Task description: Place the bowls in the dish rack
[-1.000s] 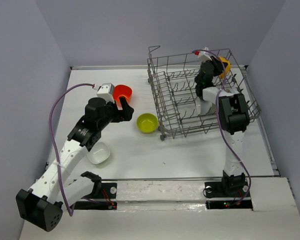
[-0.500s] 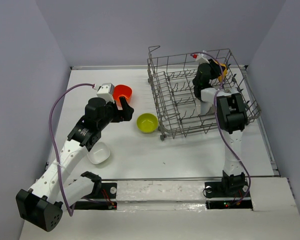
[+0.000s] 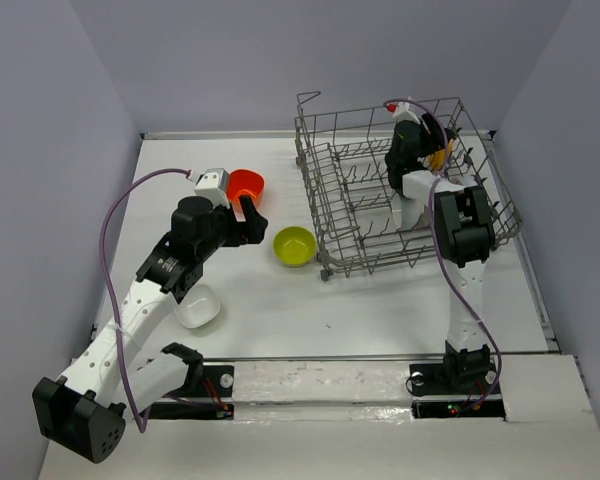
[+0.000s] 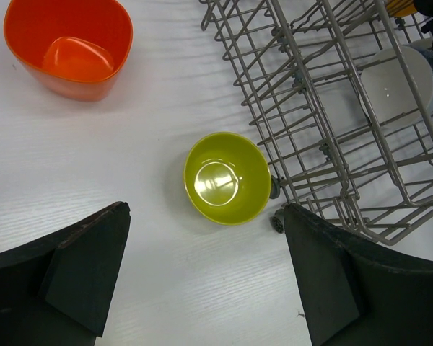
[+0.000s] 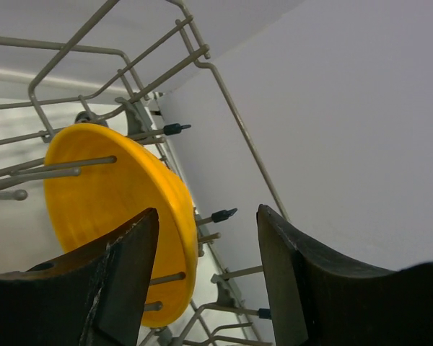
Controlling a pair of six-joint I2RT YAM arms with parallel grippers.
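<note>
At the far right end of the dish rack point(image 3: 370, 262), the right gripper point(image 5: 207, 210) is found with its jaws standing well apart and nothing clamped between them. An orange-yellow bowl point(image 5: 108, 194) is seen on edge just beyond the fingers, propped among the rack's prongs point(image 5: 86, 163), its rim lying in the gap between the jaws. Clear space is shown towards the right finger, but contact with the left finger cannot be determined, as the bowl's lower part is covered by that finger. From the top view only a sliver of this bowl is visible behind the right arm point(image 3: 465, 225). A white bowl point(image 4: 405, 78) is made out inside the rack through the wires; it is cut off at the frame's edge in the left wrist view and cannot be picked out with certainty from above. To the left of the rack, over the table point(image 3: 380, 310), the left gripper point(image 4: 206, 209) is held fully spread and empty above a lime green bowl point(image 4: 227, 178), which stands upright just beside the rack's near left corner. A red-orange bowl point(image 4: 68, 45) is noted upright further left of the rack. Another white bowl point(image 3: 197, 306) is recorded well to the rack's near left, partly overlapped by the left arm point(image 3: 140, 300).
</note>
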